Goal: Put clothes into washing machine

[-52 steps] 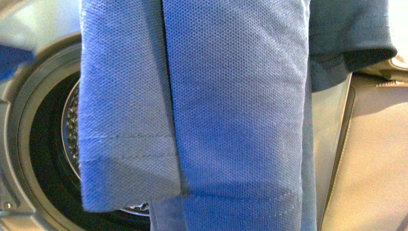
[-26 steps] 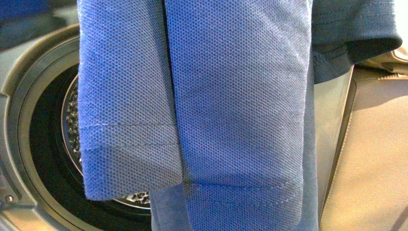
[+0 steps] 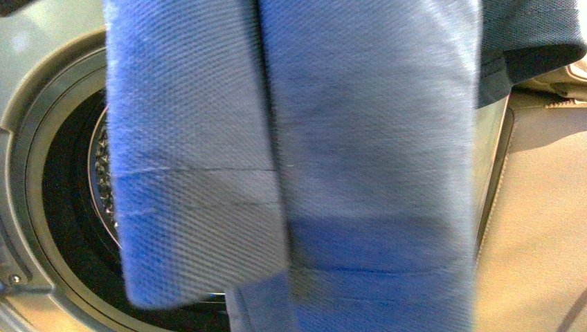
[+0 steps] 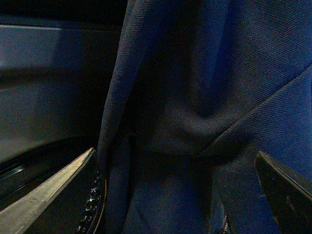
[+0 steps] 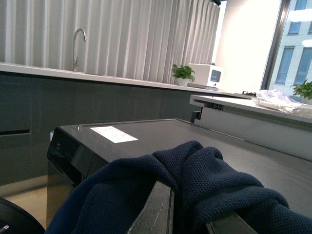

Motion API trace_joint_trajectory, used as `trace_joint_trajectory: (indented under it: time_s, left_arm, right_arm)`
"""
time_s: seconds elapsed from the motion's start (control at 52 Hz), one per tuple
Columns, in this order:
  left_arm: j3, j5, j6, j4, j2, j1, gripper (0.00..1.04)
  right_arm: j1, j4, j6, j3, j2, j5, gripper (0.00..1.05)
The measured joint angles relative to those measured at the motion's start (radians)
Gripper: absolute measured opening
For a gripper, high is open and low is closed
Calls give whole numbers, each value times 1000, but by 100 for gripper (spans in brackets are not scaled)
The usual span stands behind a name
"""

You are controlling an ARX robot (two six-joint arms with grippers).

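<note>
The clothes (image 3: 291, 152), a dark blue knit garment, hang close in front of the front camera and cover most of that view. Behind them stands the washing machine (image 3: 28, 76), with its round mouth, black gasket (image 3: 59, 207) and perforated steel drum (image 3: 104, 187) showing at the left. My right gripper (image 5: 187, 214) is shut on the clothes (image 5: 204, 180), whose fabric bunches over its fingers, high above the machine's top (image 5: 161, 134). My left gripper (image 4: 175, 195) is open, its fingers (image 4: 48, 195) either side of the hanging clothes (image 4: 195, 97). Neither gripper shows in the front view.
A beige cloth with a stitched edge (image 3: 540, 207) lies at the right of the front view. In the right wrist view a dark counter with a tap (image 5: 78, 44), a plant (image 5: 183, 73) and a white appliance (image 5: 205, 75) stand behind the machine.
The hanging clothes have shifted a little to the right and swung closer to the front camera, now blurred; the hem sits slightly lower on the left fold.
</note>
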Motion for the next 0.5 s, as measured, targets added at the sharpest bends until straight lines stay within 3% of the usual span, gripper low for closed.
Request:
trace_joint_trajectory:
  time_s: [0.25, 0.5]
  left_arm:
    - [-17, 103, -111, 108, -37, 2, 98]
    - [-21, 91, -16, -79, -92, -103, 98]
  right_arm:
    - [0, 0, 0, 0, 0, 0, 4]
    - [0, 0, 0, 0, 0, 0, 4]
